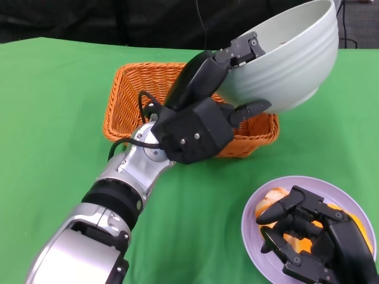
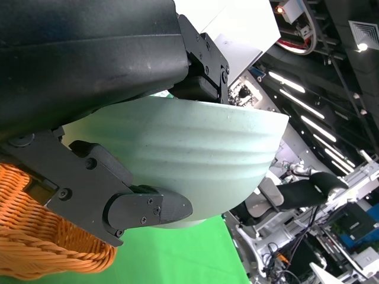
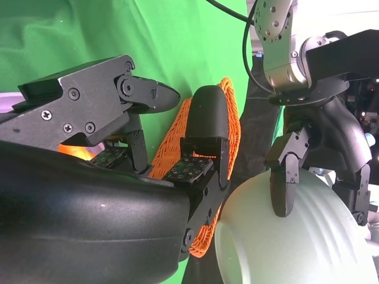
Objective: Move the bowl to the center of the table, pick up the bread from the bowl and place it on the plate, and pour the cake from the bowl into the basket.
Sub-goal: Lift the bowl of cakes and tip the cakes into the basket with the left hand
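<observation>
My left hand (image 1: 198,121) grips the rim of a pale green bowl (image 1: 290,65) and holds it in the air, tilted on its side over the back right corner of the orange wicker basket (image 1: 127,100). I see no cake in the bowl or in the basket. In the left wrist view the bowl (image 2: 195,148) hangs just above the basket (image 2: 35,242). My right hand (image 1: 314,236) lies over the purple plate (image 1: 251,222), fingers closed, beside the bread (image 1: 269,198). From the right wrist the bowl (image 3: 296,236) and basket (image 3: 228,124) both show.
A green cloth (image 1: 53,118) covers the table. The basket stands at the middle back and the plate at the front right corner. Dark background lies behind the table's far edge.
</observation>
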`<state>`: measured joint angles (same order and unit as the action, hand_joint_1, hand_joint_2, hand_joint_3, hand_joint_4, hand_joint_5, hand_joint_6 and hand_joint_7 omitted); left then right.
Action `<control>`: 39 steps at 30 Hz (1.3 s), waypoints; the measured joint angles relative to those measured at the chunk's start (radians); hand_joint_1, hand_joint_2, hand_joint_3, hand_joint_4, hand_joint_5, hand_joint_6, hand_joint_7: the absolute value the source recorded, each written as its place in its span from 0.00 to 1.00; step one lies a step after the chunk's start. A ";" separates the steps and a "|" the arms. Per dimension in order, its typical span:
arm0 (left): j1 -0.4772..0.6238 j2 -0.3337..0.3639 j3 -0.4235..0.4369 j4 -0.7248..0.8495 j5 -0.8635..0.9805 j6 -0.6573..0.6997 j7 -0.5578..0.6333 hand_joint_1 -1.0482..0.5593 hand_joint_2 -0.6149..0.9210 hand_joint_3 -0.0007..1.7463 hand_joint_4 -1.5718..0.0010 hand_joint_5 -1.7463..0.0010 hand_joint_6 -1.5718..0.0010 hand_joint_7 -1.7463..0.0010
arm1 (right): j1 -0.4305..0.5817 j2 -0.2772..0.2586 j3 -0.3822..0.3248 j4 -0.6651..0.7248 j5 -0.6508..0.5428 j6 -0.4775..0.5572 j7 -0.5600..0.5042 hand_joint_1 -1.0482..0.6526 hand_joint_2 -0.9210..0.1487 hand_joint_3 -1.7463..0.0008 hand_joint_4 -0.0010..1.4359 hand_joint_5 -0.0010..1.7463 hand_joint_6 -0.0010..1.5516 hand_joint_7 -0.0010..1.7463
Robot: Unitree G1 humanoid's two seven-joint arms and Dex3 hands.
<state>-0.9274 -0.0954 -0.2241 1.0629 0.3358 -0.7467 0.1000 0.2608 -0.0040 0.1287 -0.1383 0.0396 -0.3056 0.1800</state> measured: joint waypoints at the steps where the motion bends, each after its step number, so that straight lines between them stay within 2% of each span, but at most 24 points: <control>1: 0.000 -0.002 0.001 0.000 -0.004 0.001 -0.004 0.48 0.91 0.51 0.51 0.00 0.68 0.00 | 0.000 0.000 0.000 0.000 0.000 0.000 0.000 0.57 0.16 0.64 0.48 0.86 0.41 0.71; 8: 0.000 -0.035 0.052 0.000 -0.093 0.042 -0.069 0.49 0.90 0.50 0.50 0.00 0.68 0.00 | 0.000 0.000 0.001 0.000 0.000 -0.001 0.000 0.56 0.17 0.65 0.48 0.86 0.41 0.71; 17: 0.000 -0.082 0.135 -0.017 -0.219 0.126 -0.154 0.49 0.89 0.47 0.52 0.00 0.63 0.07 | 0.000 0.000 0.001 0.013 0.002 -0.002 0.000 0.57 0.17 0.65 0.47 0.86 0.41 0.72; 22: 0.002 -0.111 0.191 -0.048 -0.314 0.224 -0.206 0.48 0.89 0.48 0.50 0.00 0.62 0.08 | 0.000 0.000 0.002 0.013 0.005 -0.002 0.002 0.57 0.17 0.64 0.46 0.86 0.40 0.73; 36: 0.002 -0.134 0.262 -0.101 -0.431 0.355 -0.269 0.51 0.87 0.47 0.54 0.00 0.63 0.08 | 0.001 0.000 0.002 0.013 0.004 -0.002 0.005 0.57 0.17 0.64 0.46 0.87 0.40 0.73; 39: 0.002 -0.135 0.281 -0.103 -0.464 0.383 -0.280 0.51 0.85 0.50 0.55 0.00 0.62 0.09 | 0.002 0.000 0.002 0.012 0.003 -0.002 0.005 0.57 0.17 0.64 0.46 0.86 0.40 0.73</control>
<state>-0.9254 -0.2306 0.0565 0.9603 -0.1283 -0.3639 -0.1798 0.2628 -0.0042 0.1309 -0.1259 0.0426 -0.3072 0.1854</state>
